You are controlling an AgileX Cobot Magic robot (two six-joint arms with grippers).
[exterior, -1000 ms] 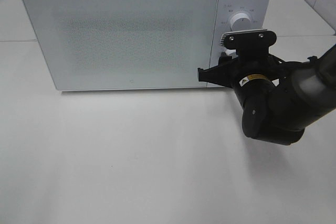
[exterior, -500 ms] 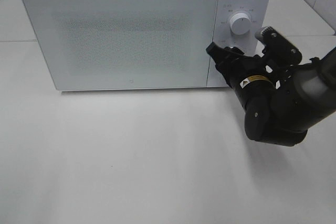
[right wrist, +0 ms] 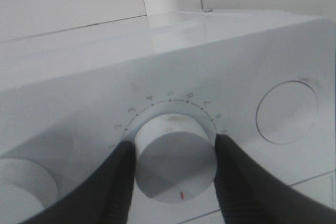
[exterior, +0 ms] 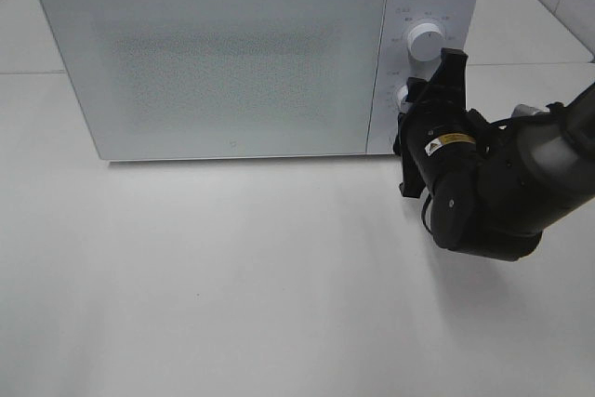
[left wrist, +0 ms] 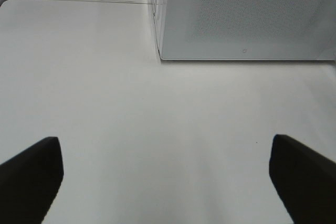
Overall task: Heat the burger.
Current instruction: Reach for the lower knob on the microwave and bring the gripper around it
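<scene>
The burger is not in view; the white microwave (exterior: 223, 62) has its frosted door closed. My right gripper (exterior: 410, 99) is shut on the microwave's lower knob (exterior: 403, 94) on the control panel. In the right wrist view the two black fingers (right wrist: 118, 182) press on either side of this white knob (right wrist: 176, 156), which has numbered marks around it and a red mark on its rim. My left gripper (left wrist: 168, 182) is open and empty above the bare table, in front of the microwave's left corner (left wrist: 157, 56). It does not show in the exterior high view.
The upper knob (exterior: 425, 39) sits above the held one. In the right wrist view another white knob (right wrist: 21, 182) and a round flat button (right wrist: 286, 111) flank the held knob. The white table (exterior: 232, 276) stretches in front of the microwave.
My right wrist has rolled clockwise at the lower knob, going from lying across to standing nearly upright. The microwave has not moved.
</scene>
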